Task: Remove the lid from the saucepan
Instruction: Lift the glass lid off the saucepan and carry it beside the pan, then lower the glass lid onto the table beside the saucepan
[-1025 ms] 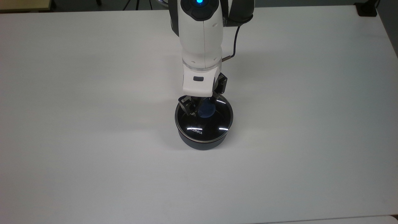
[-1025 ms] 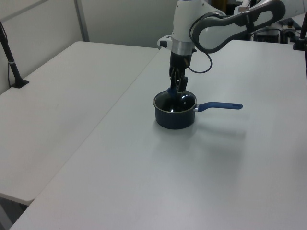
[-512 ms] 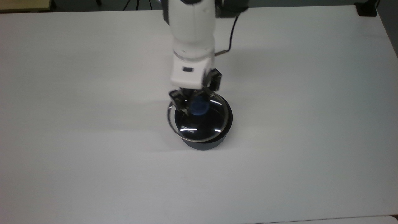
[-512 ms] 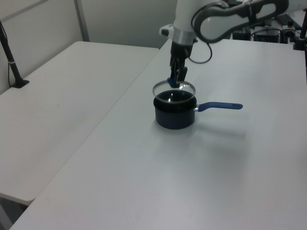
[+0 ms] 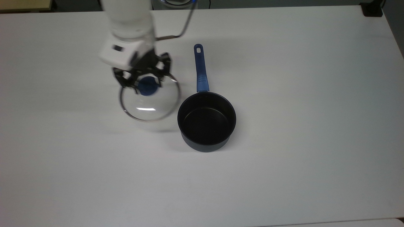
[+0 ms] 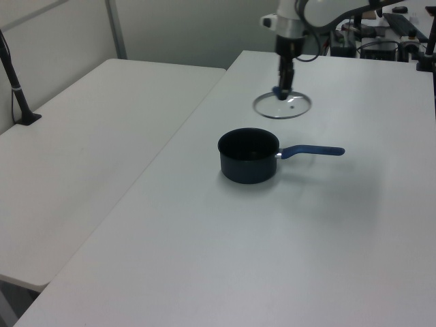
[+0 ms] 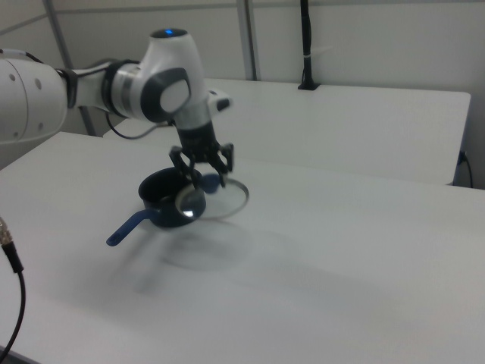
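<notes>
I have the lid (image 5: pixel 149 101) pinched by its blue knob (image 5: pixel 148 86), my gripper (image 5: pixel 143 82) still fairly wide around it. In the top view the lid hangs at about nine o'clock from the saucepan (image 5: pixel 206 121), clear of its rim, and the pan's blue handle (image 5: pixel 200 69) points to twelve.

The lid is glass in a metal rim, so I judge it stiff, fairly heavy for its size and breakable if dropped. The knob is the only sensible hold; the glass is smooth and too wide for my fingers. Gripped at the centre it should hang level, though a small round knob could let it swing or twist.

The right view shows the lid (image 7: pixel 213 199) lifted off the table (image 7: pixel 341 258), with a faint shadow beneath it. The left view shows the lid (image 6: pixel 282 105) beyond the open saucepan (image 6: pixel 248 155), with the small vent as a dark dot. The top view shows the pan's black inside, empty.
</notes>
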Robot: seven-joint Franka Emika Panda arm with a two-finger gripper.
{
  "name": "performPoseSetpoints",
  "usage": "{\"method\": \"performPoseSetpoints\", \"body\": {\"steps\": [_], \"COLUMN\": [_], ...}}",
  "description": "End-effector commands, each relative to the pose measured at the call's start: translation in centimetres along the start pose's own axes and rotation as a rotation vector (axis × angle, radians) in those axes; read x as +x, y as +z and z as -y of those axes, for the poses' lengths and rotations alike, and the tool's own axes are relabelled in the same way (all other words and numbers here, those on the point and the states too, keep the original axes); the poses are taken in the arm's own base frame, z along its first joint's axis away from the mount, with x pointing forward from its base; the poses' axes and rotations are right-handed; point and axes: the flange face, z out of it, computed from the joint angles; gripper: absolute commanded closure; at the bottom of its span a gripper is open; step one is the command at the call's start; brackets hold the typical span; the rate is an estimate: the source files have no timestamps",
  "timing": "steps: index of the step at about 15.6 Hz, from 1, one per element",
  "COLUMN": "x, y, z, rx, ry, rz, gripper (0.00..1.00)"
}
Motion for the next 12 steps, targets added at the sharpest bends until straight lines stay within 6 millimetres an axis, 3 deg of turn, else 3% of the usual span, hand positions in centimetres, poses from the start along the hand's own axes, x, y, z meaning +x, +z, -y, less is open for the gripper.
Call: {"method": "performPoseSetpoints", "body": {"steps": [1,4,9,10,11,12], "x": [-3.9,-4.7,-4.2,-4.2,-4.2,-4.3], "y": [3.2,7.6,11.7,12.0,11.7,11.1], "z": [-1.5,-2.4,-3.9,-3.9,-4.0,-4.2], "rx": [-0.027,-0.063,-0.072,-0.07,-0.072,-0.074], "ry": [0.037,0.048,0.067,0.067,0.072,0.09], "rz": [0.045,-0.024,-0.055,-0.053,-0.055,-0.058], "gripper": [0.55,0.55,0.51,0.39,0.14,0.0]}}
